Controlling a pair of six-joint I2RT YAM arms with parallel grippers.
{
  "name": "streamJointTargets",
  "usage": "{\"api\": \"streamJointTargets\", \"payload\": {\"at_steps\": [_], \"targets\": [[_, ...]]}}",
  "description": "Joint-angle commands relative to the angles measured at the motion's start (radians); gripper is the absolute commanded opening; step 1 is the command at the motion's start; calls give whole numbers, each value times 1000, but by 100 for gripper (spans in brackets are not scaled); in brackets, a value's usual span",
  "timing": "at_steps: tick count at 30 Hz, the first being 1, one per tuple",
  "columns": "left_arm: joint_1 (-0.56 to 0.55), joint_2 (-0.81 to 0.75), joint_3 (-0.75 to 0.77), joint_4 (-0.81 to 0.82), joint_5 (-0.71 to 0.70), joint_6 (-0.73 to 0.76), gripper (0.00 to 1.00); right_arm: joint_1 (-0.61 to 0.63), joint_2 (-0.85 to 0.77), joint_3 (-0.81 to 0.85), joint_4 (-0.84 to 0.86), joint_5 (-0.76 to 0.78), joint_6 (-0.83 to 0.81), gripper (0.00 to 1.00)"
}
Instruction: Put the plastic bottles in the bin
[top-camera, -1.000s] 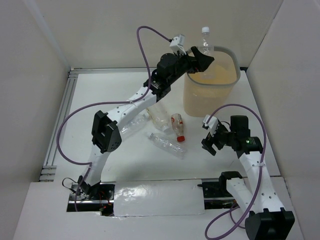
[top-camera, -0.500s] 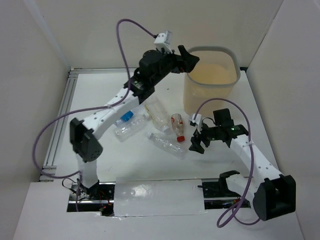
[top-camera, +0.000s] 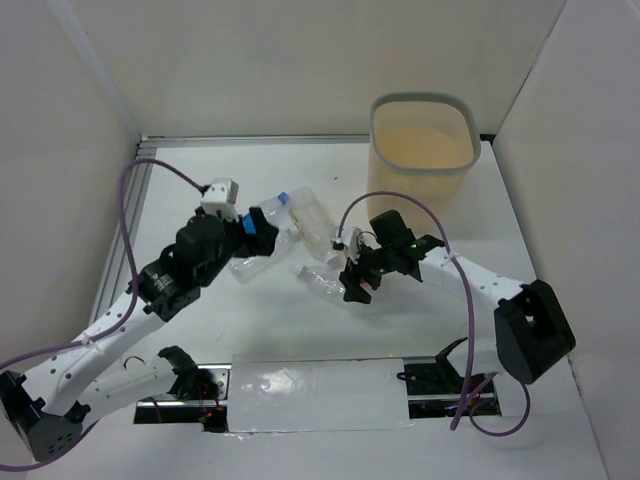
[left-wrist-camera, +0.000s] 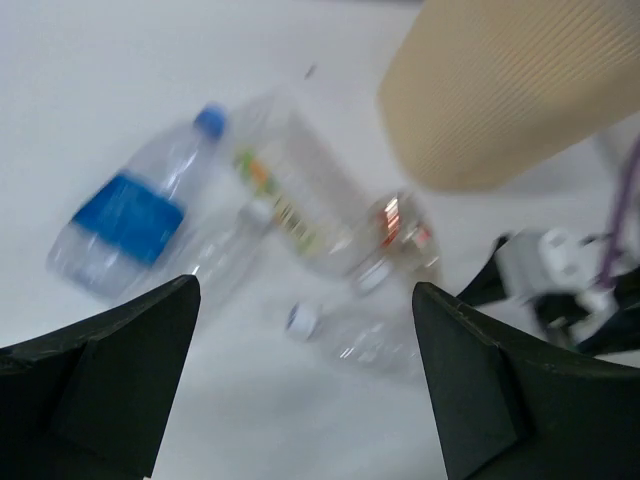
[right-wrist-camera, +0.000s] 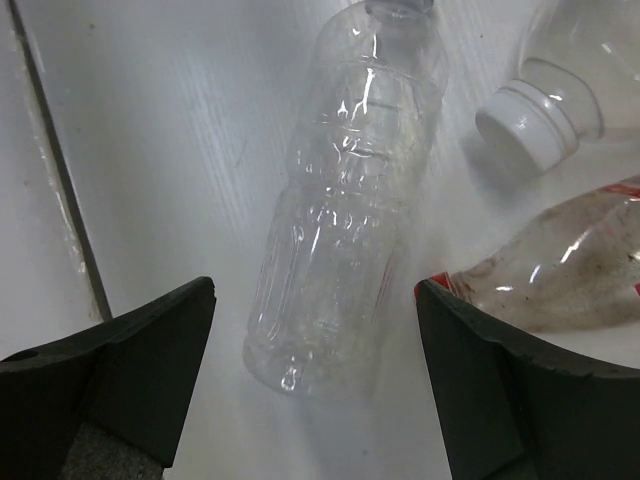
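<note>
White table (top-camera: 300, 330): left gripper (top-camera: 264, 230) back from bin (top-camera: 420, 190), spread wide over bottles (top-camera: 316, 226)

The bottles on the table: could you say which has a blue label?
The blue-capped bottle lying leftmost in the left wrist view; no other shows blue.

Clear plastic bottles (top-camera: 312, 222) lying flat, clustered mid-table; beige perforated bin (top-camera: 425, 182) upright behind.

I am counting five plastic bottles (top-camera: 312, 222): one blue-labelled bottle (left-wrist-camera: 128, 215), one big striped-label bottle (left-wrist-camera: 290, 190), one red-labelled bottle (left-wrist-camera: 400, 228), and two plain ones, a small clear bottle (left-wrist-camera: 225, 255) and a ribbed clear bottle (left-wrist-camera: 355, 338). I am seeing one bin (top-camera: 410, 195).
</note>
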Motion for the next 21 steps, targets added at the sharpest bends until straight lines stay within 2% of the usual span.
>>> {"api": "streamJointTargets", "payload": {"at_steps": [1, 3, 9, 13, 14, 16, 18, 21], "targets": [[3, -65, -103, -176, -69, -29, 100, 58, 61, 59, 122, 118, 69, 89], [3, -99, -145, -217, -18, -4, 100, 100, 116, 68, 131, 172, 69, 89], [3, -178, -199, -262, -47, 34, 100, 178, 231, 59, 183, 316, 109, 89], [3, -164, -199, -289, -56, 124, 100, 198, 251, 37, 203, 338, 122, 72], [3, -150, -199, -289, -56, 140, 100, 198, 233, 37, 194, 338, 122, 57], [3, -126, -199, -265, -47, 190, 97, 198, 210, 65, 125, 272, 80, 42], [3, -116, -199, -224, -17, 236, 89, 198, 173, 111, 5, 185, 39, 29], [3, -72, -210, -185, 34, 318, 84, 154, 135, 259, -168, 75, -58, 21]]}}
